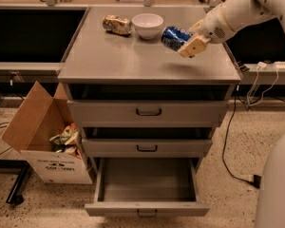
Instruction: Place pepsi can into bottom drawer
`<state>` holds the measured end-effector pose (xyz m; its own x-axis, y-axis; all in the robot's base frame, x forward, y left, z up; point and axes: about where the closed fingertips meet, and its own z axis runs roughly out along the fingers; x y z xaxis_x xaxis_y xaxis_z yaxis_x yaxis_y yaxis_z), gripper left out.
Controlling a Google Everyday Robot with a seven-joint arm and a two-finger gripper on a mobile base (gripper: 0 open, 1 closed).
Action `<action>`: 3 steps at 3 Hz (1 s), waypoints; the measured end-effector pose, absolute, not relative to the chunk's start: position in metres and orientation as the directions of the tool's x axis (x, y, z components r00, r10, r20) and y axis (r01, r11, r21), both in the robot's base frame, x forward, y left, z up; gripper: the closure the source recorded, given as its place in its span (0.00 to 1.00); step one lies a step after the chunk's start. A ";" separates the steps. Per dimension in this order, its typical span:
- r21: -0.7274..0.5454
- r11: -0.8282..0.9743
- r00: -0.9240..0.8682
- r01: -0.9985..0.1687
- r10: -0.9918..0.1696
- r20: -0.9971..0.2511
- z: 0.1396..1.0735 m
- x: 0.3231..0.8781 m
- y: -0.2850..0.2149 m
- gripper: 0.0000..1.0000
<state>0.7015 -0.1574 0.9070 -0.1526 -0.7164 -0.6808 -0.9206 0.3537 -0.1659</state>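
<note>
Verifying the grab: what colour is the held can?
Blue soda can, white lettering, in gripper above cabinet; camera view.

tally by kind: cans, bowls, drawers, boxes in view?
Cans: 2, pepsi can held by the gripper above the cabinet top; dented tan can
Bowls: 1, white bowl
Drawers: 3, top drawer, middle drawer, bottom drawer pulled out
Boxes: 1, cardboard box
Total: 7

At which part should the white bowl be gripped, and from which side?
I would grip the white bowl at its near rim, from above: it stands upright and open, with the tan can close beside it. The gripper, above the cabinet top beside the bowl, holds the pepsi can.
</note>
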 end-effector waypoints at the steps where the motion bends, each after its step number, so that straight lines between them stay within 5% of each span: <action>1: -0.184 0.309 -0.108 -0.933 -0.731 -0.674 0.904 0.699 -0.153 1.00; 3: -0.169 0.194 -0.042 -0.966 -0.767 -0.640 0.892 0.651 -0.162 1.00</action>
